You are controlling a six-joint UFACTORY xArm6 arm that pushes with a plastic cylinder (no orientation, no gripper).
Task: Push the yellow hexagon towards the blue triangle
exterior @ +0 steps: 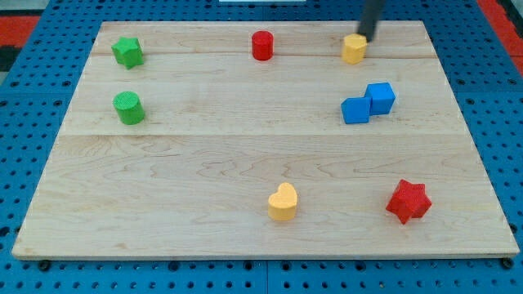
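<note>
A: Position of my tip (364, 38)?

B: Upper right of the frame, at the far edge of the wooden board (245, 155). The dark rod comes down from the top edge and its end sits just at the upper right side of the yellow hexagon (354, 49), touching or nearly so; contact can't be confirmed.

A: Jaws?

B: None on this rig. It is a bare rod, so there is nothing to read as open or closed.

A: Blue blocks?

B: Two, touching each other, below the hexagon and slightly right. The left one (355, 110) reads as the triangle, the right one (381, 98) sits a little higher. Clear board lies between them and the hexagon.

A: Others?

B: Red cylinder (261, 46) top centre, level with the hexagon. Green star (127, 51) upper left, green cylinder (128, 108) below it. Yellow heart (283, 202) lower centre. Red star (408, 201) lower right. All well apart from my tip. Blue pegboard (33, 147) surrounds the board.
</note>
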